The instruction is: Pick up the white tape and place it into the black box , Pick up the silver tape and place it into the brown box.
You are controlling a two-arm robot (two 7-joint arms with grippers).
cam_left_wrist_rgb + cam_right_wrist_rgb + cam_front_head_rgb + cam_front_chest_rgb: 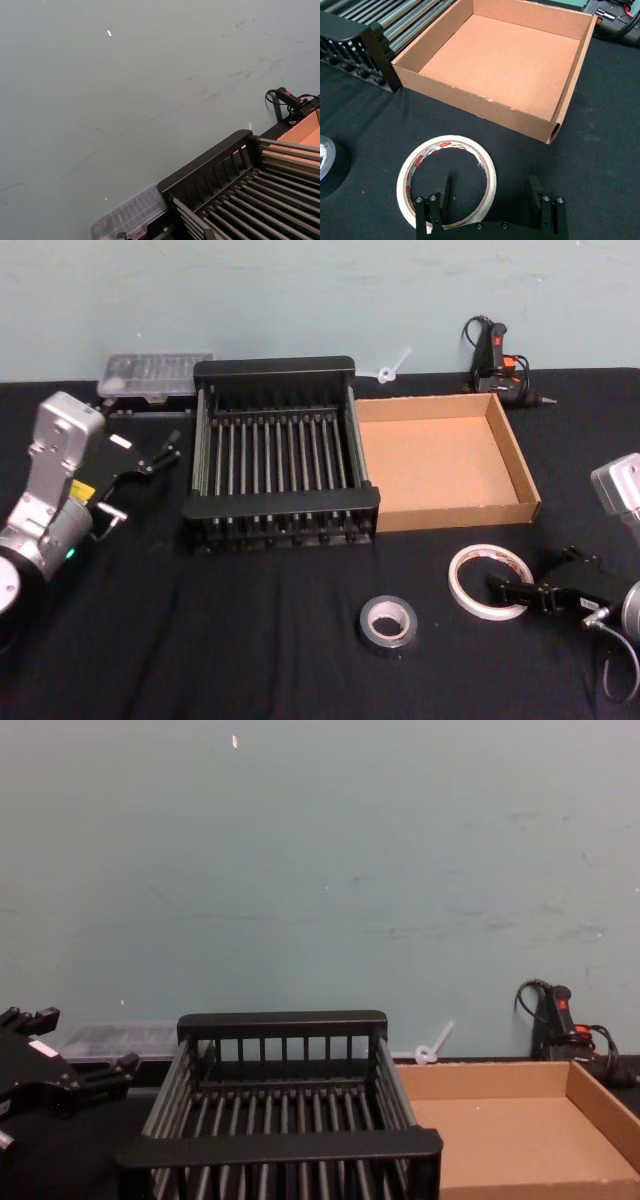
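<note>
Head view, white tape (488, 582): flat near the surface's front right edge, touching the right gripper (510, 592).
Gripper state: released, one finger inside the ring, the other outside.
Nearer arm: right; it lies low and reaches inward.
Left gripper (150, 462): parked beside the black box (280, 515), released.

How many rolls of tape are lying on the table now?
2. The white tape lies at the right gripper, one finger inside its ring; the silver tape lies left of it, before the black box.
</note>
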